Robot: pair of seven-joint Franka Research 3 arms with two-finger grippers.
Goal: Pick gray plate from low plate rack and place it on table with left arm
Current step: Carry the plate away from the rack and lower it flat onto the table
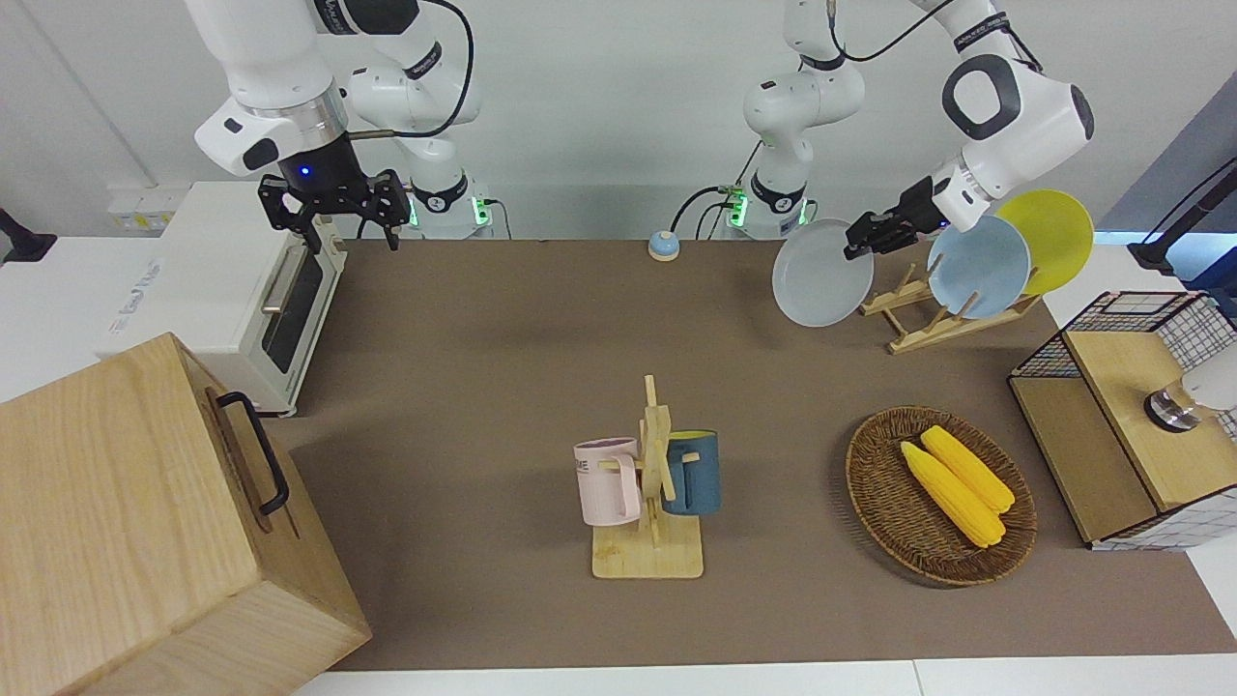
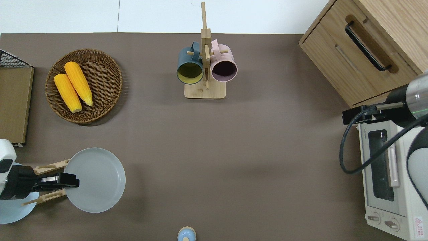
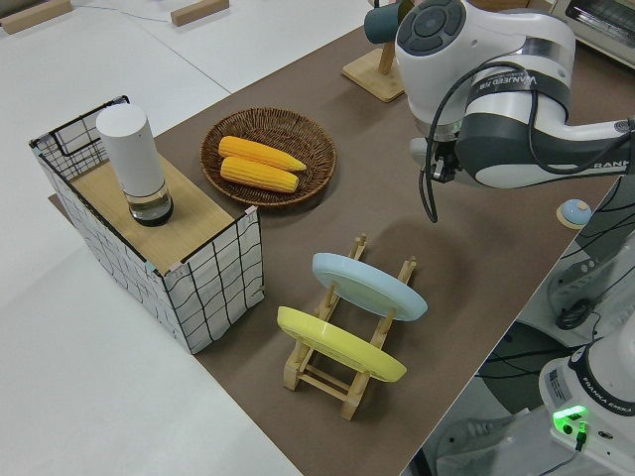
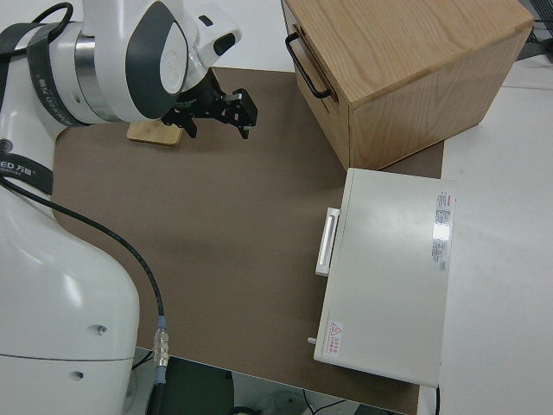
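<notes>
Between the left claw's [image 1: 860, 238] closed fingers sits the rim of the gray plate [image 1: 817, 274], held tilted in the air just off the low plate rack [image 1: 952, 317] and over bare surface [image 1: 541, 387]. It looks stiff, smooth and breakable, likely to pivot in this edge grip. The right arm is parked.

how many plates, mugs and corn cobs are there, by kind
Plates: 3, gray plate held by the left end effector, light blue plate and yellow plate in the low plate rack
Mugs: 2, pink mug, dark blue mug
Corn cobs: 2
Total: 7
</notes>
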